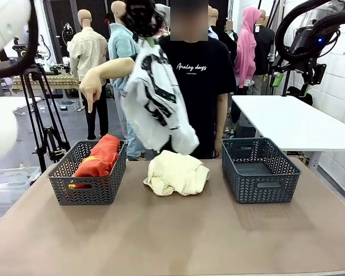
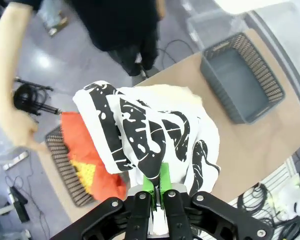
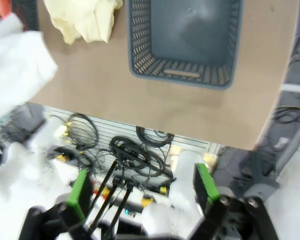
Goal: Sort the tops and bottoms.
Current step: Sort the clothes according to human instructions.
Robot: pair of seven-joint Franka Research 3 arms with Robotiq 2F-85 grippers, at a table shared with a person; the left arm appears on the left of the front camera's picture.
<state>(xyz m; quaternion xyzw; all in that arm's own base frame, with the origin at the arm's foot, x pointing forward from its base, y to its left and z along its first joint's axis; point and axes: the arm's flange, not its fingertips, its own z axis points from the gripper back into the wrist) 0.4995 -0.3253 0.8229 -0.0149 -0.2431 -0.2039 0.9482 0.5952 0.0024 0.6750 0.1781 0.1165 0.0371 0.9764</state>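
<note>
Left end effector [image 2: 158, 184] clamps one printed shirt [image 2: 150, 135], maybe. Right end effector [image 3: 142, 192]: apart. Two baskets [image 1: 87, 194]; nine o'clock one holds one orange cloth [image 1: 98, 161].

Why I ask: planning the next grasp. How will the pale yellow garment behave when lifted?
Probably floppy: the pale yellow garment lies crumpled in soft folds. It would likely drape and sag like the white printed garment hanging from the left gripper. Probably light: a mere pinch holds that one.
</note>
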